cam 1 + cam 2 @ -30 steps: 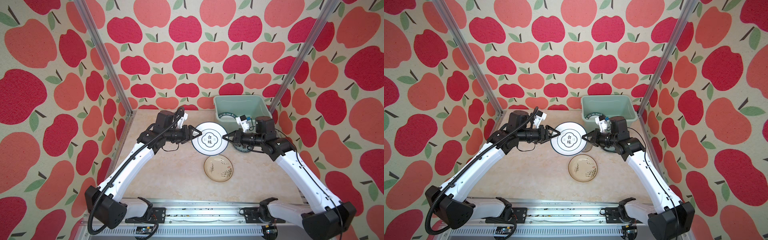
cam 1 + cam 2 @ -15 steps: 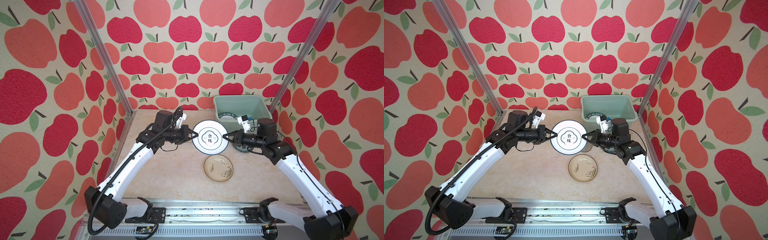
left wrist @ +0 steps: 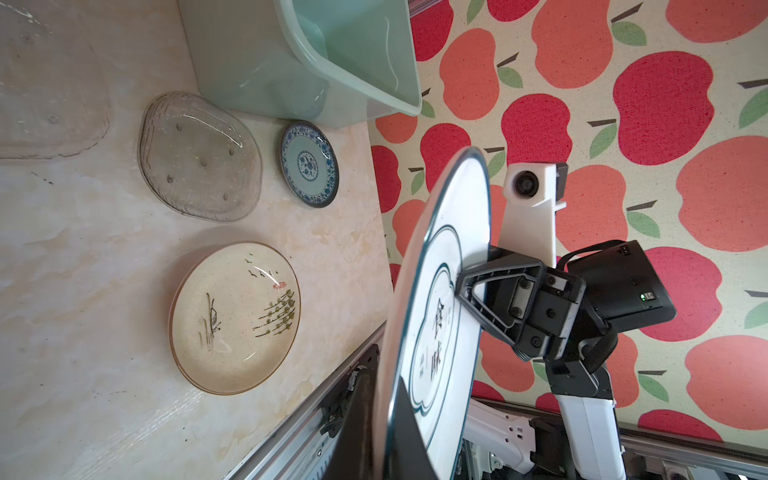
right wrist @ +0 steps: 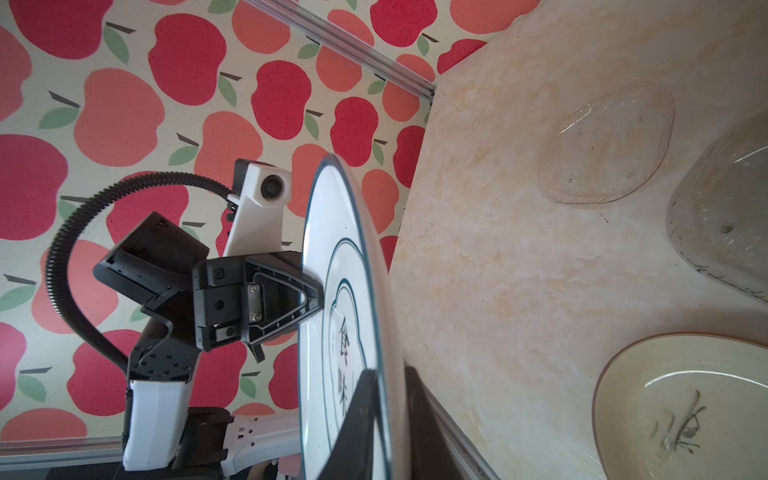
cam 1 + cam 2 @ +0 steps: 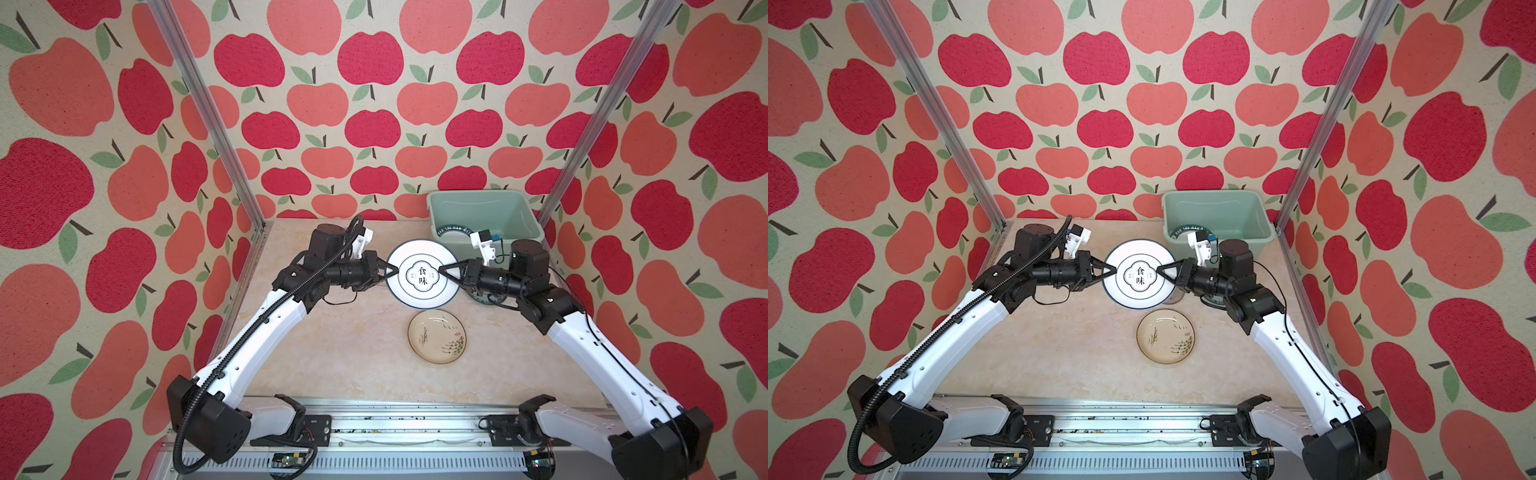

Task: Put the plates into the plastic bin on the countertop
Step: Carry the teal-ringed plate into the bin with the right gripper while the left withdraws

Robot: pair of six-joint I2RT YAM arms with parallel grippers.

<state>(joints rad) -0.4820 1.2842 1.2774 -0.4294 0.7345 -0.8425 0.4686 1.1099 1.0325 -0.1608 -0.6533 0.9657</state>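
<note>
White glazed round plate with a thin dark rim [image 5: 423, 274] hangs clear of the beige marble-patterned countertop [image 5: 332, 353], pinched at opposite edges by the left gripper [image 5: 392, 272] and the right gripper [image 5: 444, 269], both clamped tight on it. Just behind the right gripper stands the smooth mint-green rectangular plastic bin [image 5: 498, 216]. A shallow cream ink-drawn dish [image 5: 436, 338] lies below the grippers, and bare counter spreads beneath the left gripper.

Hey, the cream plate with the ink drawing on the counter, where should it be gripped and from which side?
Pinch the upturned rim of the cream plate at its front edge, nearest the rail, slanting in from above. It lies flat, face up, so only the lip offers a hold, and that side is likely clear of the glass dish.
</note>
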